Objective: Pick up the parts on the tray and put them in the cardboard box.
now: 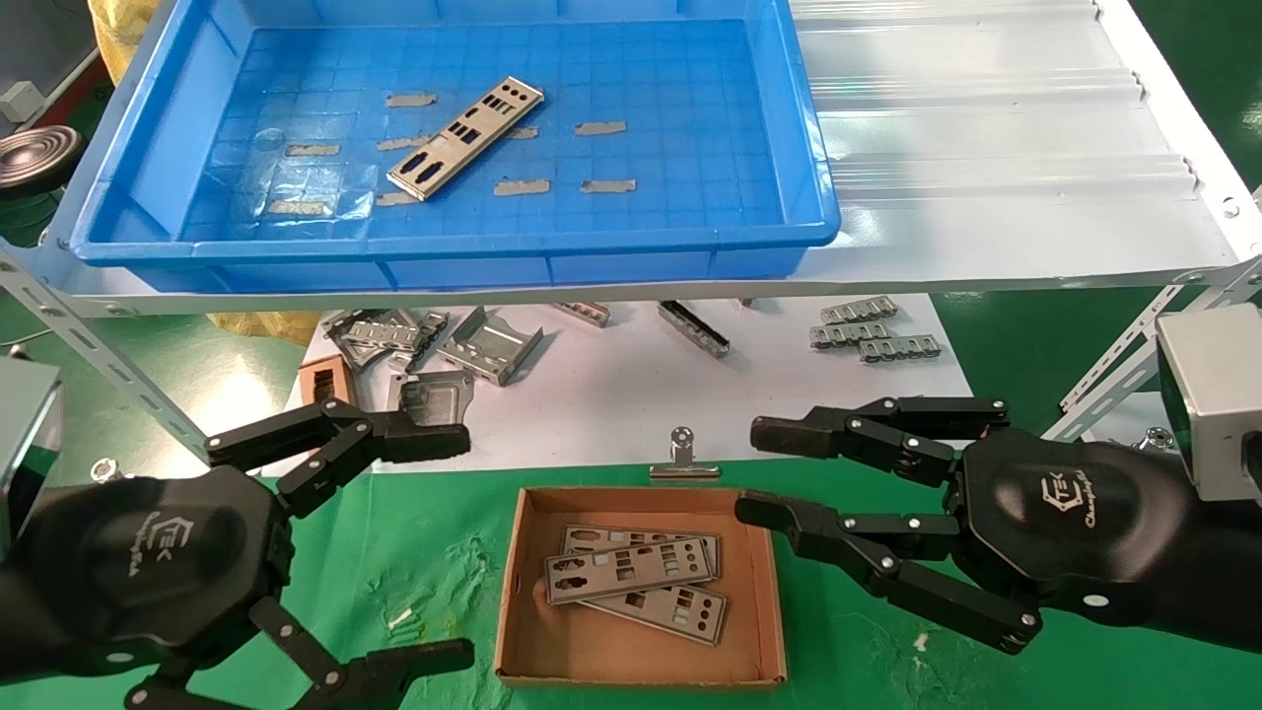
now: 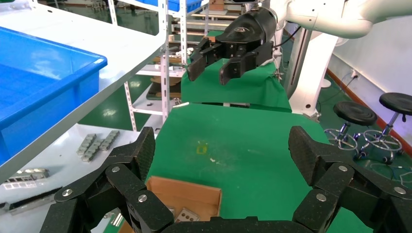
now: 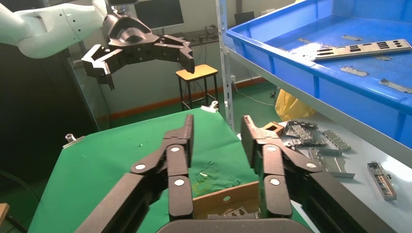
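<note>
Hovering beside the cardboard box, right hand open, empty.

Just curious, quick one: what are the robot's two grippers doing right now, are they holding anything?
Left gripper: open, holding nothing, beside the cardboard box.
Right gripper: open, holding nothing, above the box's far right corner.

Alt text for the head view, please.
One silver part lies in the blue tray on the shelf; more parts fill the cardboard box below, between the open, empty left pincer and right pincer.
</note>
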Robot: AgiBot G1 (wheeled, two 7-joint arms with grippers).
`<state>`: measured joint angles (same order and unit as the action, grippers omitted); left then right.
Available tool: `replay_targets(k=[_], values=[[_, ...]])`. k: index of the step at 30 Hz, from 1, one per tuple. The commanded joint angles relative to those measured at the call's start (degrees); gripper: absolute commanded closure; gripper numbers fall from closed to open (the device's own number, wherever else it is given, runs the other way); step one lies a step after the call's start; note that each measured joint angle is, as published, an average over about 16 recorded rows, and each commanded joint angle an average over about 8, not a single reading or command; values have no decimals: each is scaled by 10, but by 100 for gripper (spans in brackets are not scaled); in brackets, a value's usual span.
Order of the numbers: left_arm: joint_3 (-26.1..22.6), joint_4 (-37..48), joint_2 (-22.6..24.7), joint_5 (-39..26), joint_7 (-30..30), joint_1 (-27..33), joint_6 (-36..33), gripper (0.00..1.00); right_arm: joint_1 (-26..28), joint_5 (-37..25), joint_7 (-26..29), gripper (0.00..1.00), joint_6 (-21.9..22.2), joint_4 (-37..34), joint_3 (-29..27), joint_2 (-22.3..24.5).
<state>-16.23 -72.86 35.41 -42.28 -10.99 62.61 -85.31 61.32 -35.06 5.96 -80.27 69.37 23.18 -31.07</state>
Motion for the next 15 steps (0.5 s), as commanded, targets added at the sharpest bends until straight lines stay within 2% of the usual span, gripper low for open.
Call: replay_targets(k=[1,6,11,15], values=[[1,-2,-1,2,1,-4,-1,0,0,0,0,100,0,0,0,0],[-9,30,17,-21,-16,52,9,0,0,0,0,100,0,0,0,0],[-41,113,59,-88,-29,165,12,0,0,0,0,100,0,0,0,0],[-73,213,107,-160,-14,258,21,0,0,0,0,100,0,0,0,0]])
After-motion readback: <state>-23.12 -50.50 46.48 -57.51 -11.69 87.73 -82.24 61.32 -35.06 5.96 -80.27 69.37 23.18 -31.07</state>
